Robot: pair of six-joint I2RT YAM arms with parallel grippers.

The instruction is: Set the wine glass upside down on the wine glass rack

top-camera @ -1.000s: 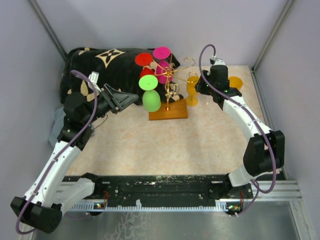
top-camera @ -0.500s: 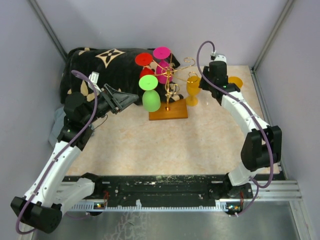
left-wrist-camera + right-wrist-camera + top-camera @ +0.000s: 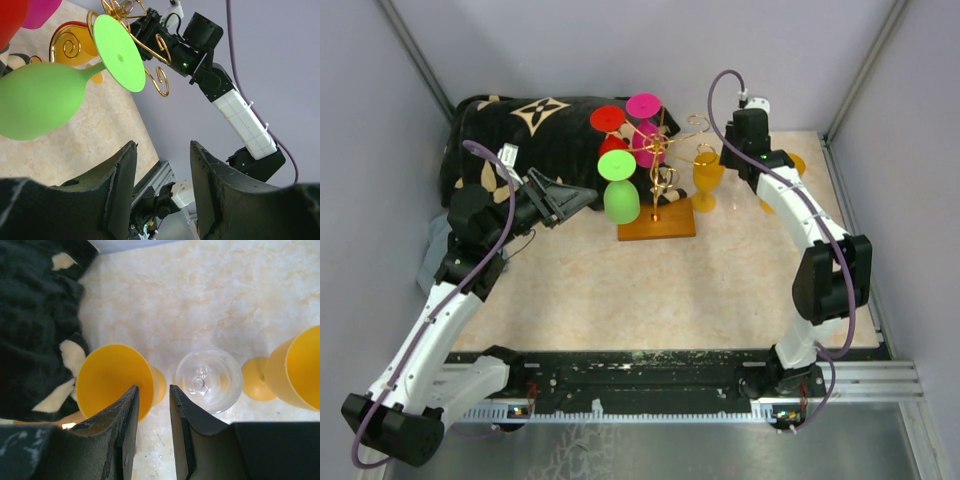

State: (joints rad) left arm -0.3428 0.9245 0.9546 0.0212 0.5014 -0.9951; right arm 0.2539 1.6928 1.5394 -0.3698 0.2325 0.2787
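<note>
Top view first. The wine glass rack [image 3: 657, 222] sits on the table [image 3: 650, 290] in the upper middle of the frame, just right of a black patterned blanket [image 3: 510, 125]. A green glass [image 3: 621, 200] hangs bowl-down on the rack's left side, and a red glass [image 3: 607, 118] and a pink glass [image 3: 643, 105] hang higher up with their feet on top. A yellow wine glass [image 3: 706, 172] stands upright on the table just right of the rack's wooden base. The right claw [image 3: 728, 160] is above it and a bit to the right; I can't tell how open it is from up here. A second yellow glass [image 3: 794, 163] peeks out from behind the right arm. The left claw [image 3: 585, 196] is left of the green glass, pointing at it, close but not touching.

Left wrist view: the left claw is about half open with nothing in it. The green glass fills the upper left, its foot hooked into the gold wire, and the right arm is behind the rack.

Right wrist view, looking down at a slant: there's only a narrow gap between the right claw's fingers, and nothing is gripped. The yellow wine glass is lower left, mouth up, its rim overlapped by the left finger. A clear glass [image 3: 207, 377] stands just right of it, and the second yellow glass is at the right edge.
</note>
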